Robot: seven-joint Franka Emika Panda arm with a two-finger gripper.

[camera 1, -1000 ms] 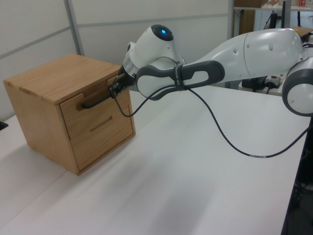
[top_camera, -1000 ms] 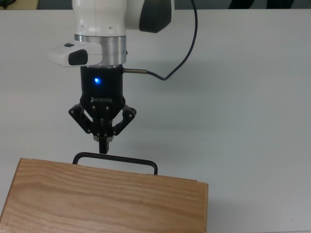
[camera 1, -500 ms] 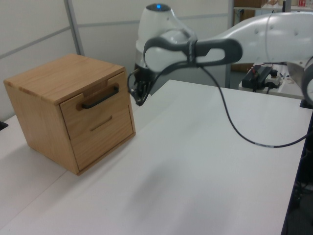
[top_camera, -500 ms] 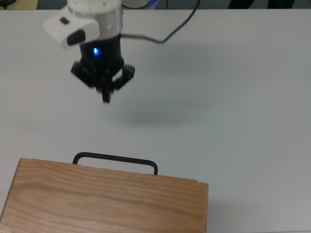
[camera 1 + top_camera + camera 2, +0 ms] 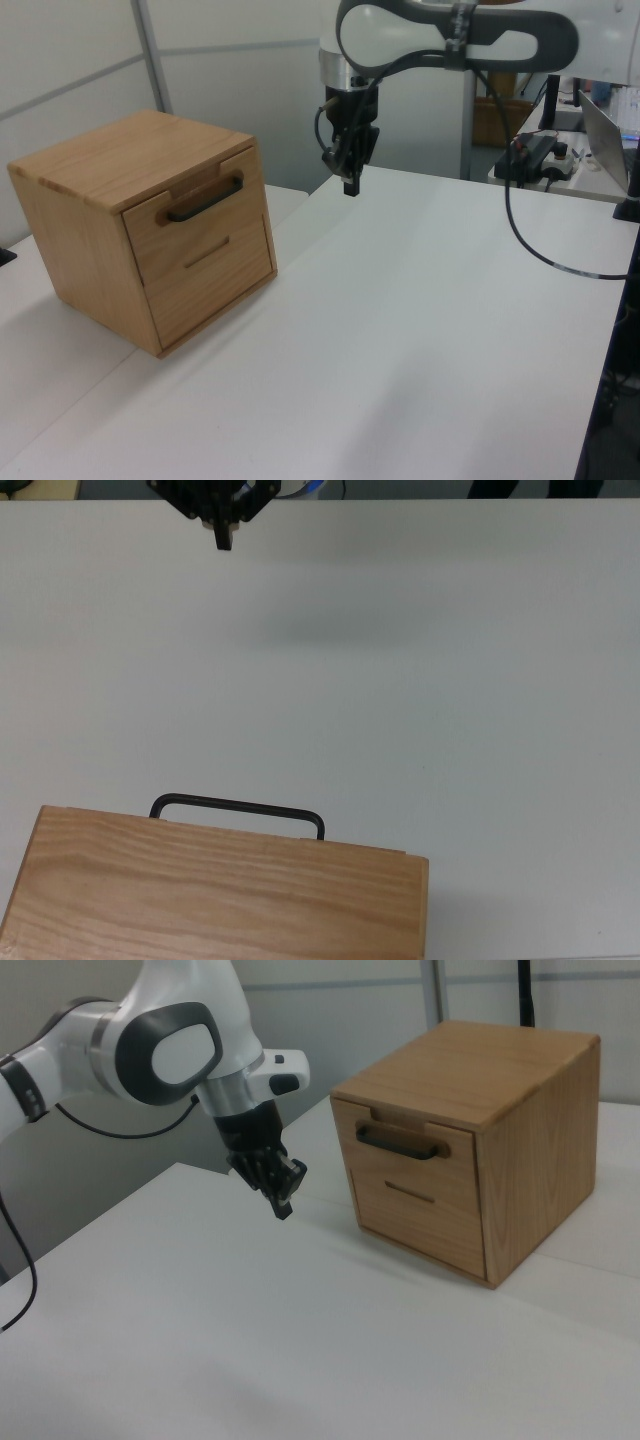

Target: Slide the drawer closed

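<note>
Top view – tool (image 5: pixel 223 538) has backed away from drawer (image 5: pixel 237 812).

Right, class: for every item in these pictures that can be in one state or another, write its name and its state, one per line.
drawer: closed, front flush with the cabinet.
handle: free, nothing gripping it.
gripper: shut, empty, hanging above the table, apart from the cabinet.

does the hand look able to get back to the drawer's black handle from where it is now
Probably yes. The hand hangs above bare white table, well away from the cabinet, and nothing stands between it and the drawer handle, which faces the open table.
</note>
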